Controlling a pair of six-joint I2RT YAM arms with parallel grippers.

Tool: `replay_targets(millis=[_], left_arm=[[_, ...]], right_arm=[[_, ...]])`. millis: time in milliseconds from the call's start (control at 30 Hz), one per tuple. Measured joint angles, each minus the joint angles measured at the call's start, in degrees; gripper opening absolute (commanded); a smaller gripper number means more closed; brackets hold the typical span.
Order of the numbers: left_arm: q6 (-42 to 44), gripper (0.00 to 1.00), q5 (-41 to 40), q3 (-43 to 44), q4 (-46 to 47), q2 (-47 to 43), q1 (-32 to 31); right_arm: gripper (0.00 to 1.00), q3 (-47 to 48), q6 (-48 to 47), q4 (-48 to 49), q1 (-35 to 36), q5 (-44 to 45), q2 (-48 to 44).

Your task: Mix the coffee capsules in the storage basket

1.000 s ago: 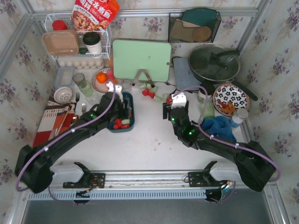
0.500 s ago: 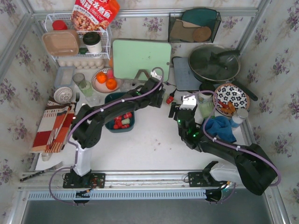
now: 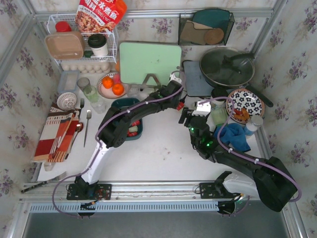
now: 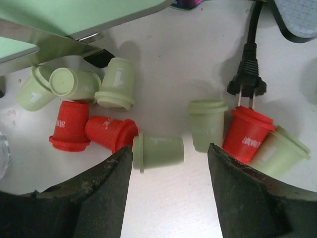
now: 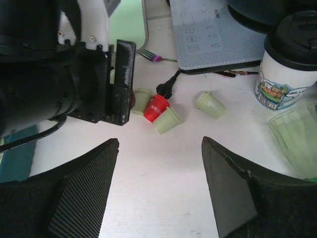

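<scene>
On white table (image 3: 163, 153), left arm (image 3: 141, 110) reaches across the dark teal storage basket (image 3: 120, 103), which sits front-left of the green cutting board (image 3: 150, 62) w/ a few red & mint coffee capsules (image 3: 132, 132) inside. More capsules lie loose on the table by a black power plug (image 4: 247, 84). There the left gripper (image 4: 169, 150) is spread wide, straddling a mint capsule (image 4: 158, 152) lying on its side. The right gripper (image 5: 161, 143) is also spread, holding nothing, near that cluster.
</scene>
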Motion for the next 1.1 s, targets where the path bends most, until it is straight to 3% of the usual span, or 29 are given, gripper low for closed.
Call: replay_targets(millis=[200,500,633,733,900,1100], left_arm=[[0.26,0.64,-1.55,5.18,-3.89,4.5,0.5],[-2.08,0.59,-0.44,5.57,-8.66,5.57,2.47],[-2.69,0.46,1.46,5.62,-9.2,5.68,2.45],[-2.95,0.42,2.62,5.2,-9.35,5.2,2.47],[-3.28,0.4,3.78,-2.89,-8.26,-1.95,2.47],[-3.28,0.4,3.3,-18.99,-1.62,-19.41,2.54]], right_arm=[[0.75,0.0,0.11,-0.2,0.0,-0.33,-0.2],[0.75,0.13,0.2,-0.44,-0.02,-1.14,0.33],[0.75,0.24,0.2,-0.81,0.0,-1.33,1.14],[0.75,0.52,0.17,-0.98,-0.02,-1.31,1.84],[0.75,0.92,0.15,-1.05,0.0,-1.29,2.71],[0.75,1.03,0.15,-1.07,-0.02,-1.18,2.93]])
